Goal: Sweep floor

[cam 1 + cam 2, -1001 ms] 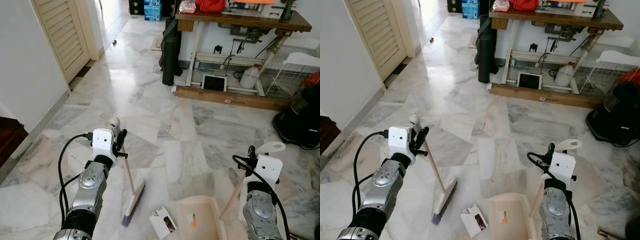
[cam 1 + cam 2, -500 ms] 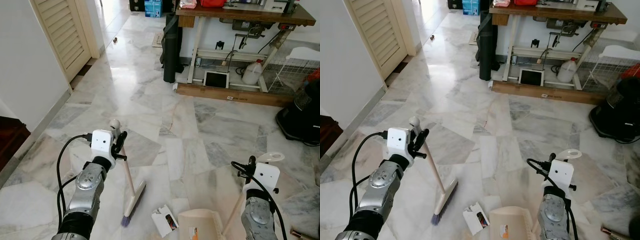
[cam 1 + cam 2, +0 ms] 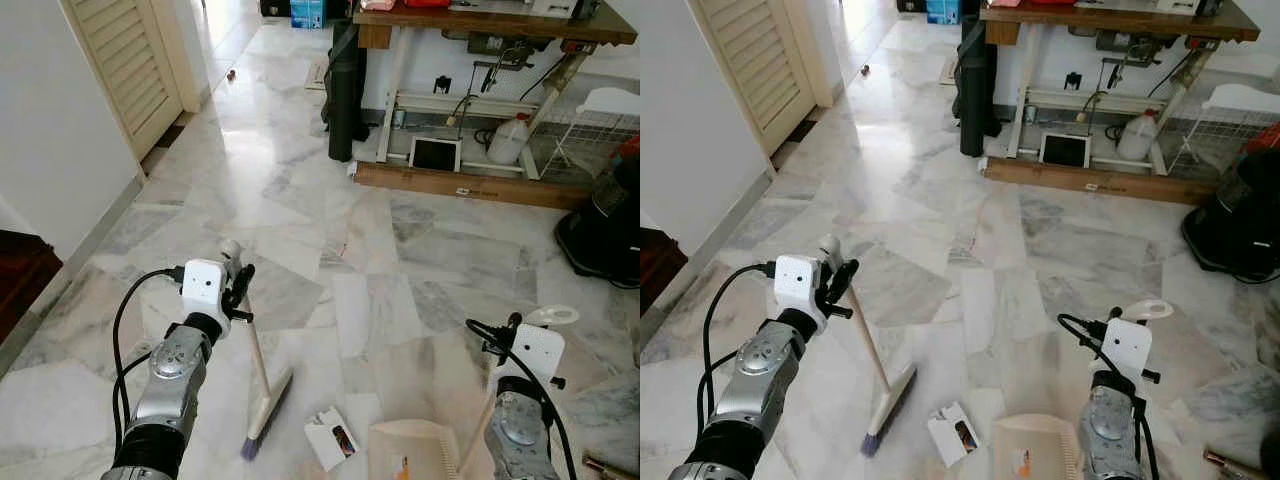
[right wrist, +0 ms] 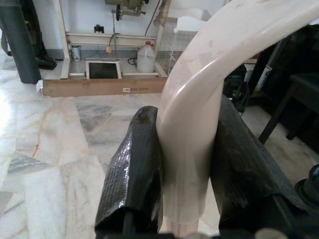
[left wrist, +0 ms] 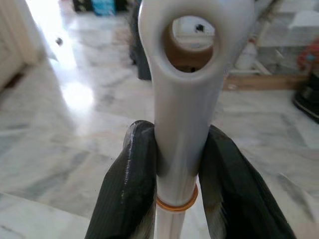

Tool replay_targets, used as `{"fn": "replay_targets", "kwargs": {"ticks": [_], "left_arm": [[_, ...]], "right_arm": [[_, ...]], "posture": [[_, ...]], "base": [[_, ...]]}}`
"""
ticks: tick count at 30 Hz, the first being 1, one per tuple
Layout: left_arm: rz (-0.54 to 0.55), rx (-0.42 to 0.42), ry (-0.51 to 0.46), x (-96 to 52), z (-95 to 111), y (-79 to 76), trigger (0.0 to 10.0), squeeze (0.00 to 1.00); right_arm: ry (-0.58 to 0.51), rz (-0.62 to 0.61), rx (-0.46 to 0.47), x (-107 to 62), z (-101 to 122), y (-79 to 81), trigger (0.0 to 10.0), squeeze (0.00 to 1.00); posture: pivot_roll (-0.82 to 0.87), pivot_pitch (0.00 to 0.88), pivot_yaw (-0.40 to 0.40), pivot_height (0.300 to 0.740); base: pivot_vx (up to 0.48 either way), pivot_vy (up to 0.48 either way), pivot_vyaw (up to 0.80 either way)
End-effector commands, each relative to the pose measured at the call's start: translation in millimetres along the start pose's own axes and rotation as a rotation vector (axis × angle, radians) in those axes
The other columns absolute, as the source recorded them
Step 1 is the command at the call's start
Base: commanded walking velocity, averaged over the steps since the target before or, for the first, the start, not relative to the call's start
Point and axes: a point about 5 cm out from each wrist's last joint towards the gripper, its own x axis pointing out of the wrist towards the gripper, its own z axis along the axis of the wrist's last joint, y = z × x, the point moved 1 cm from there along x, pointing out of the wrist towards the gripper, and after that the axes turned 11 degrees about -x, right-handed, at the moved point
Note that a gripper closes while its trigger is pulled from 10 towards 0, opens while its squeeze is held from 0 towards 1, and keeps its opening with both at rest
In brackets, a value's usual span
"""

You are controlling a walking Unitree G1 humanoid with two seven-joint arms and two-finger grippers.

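Taking the little white carton (image 3: 329, 438) lying on the marble floor (image 3: 300, 190) as the reference point: well off to its left and further back there's a cream louvred door (image 3: 125, 60) in the white wall, with a dark wooden piece (image 3: 20, 275) low against that wall. Closer in, still left of the carton, the left gripper (image 3: 238, 285) is clamped around the top of the broom (image 3: 262, 385) handle; in the left wrist view both black fingers (image 5: 127, 189) squeeze the pale grip just under its hanging hole. The handle slants down so the brush head sits on the floor just beside the carton's left side, purple bristles nearest the robot. Just right of the carton is the cream dustpan (image 3: 412, 452), mouth toward it, close but I can't tell if they touch. Its long handle rises to the right gripper (image 3: 1127, 335), which is closed on the curved handle top, fingers (image 4: 134, 174) pressed to each side. Far behind the carton stands a wooden workbench (image 3: 480, 20) with a white jug (image 3: 508, 142) under it, and a black fan (image 3: 605, 215) off to the right.
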Motion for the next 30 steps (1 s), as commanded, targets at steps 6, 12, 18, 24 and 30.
{"fn": "replay_targets", "kwargs": {"ticks": [6,12,18,24,30], "left_arm": [[-0.054,-0.087,0.038,5.8,4,-1.8,10.0,0.0],[-0.067,-0.143,0.092,5.8,-2,-3.9,10.0,0.0],[-0.092,-0.196,0.173,2.9,-9,-5.6,10.0,0.0],[-0.131,-0.314,0.176,8.2,-2,-15.1,10.0,0.0],[-0.146,-0.424,0.154,14.4,8,-22.0,10.0,0.0]], "right_arm": [[0.01,-0.008,0.01,0.0,-1,2.9,10.0,0.0],[0.017,-0.006,0.013,-0.8,-2,4.3,10.0,0.0],[0.023,-0.01,0.014,-1.1,-3,3.9,10.0,0.0],[0.026,-0.006,0.017,-1.1,-3,5.8,10.0,0.0],[0.025,-0.008,0.019,-0.2,-2,5.3,10.0,0.0]], "posture": [[0.19,0.106,0.008,0.74],[0.19,0.108,0.01,0.74],[0.19,0.11,0.012,0.74],[0.19,0.107,0.012,0.74],[0.18,0.106,0.012,0.74]], "base": [[0.0,0.0,0.0],[0.0,0.0,0.0],[0.0,0.0,0.0],[0.0,0.0,0.0],[0.0,0.0,0.0]]}}
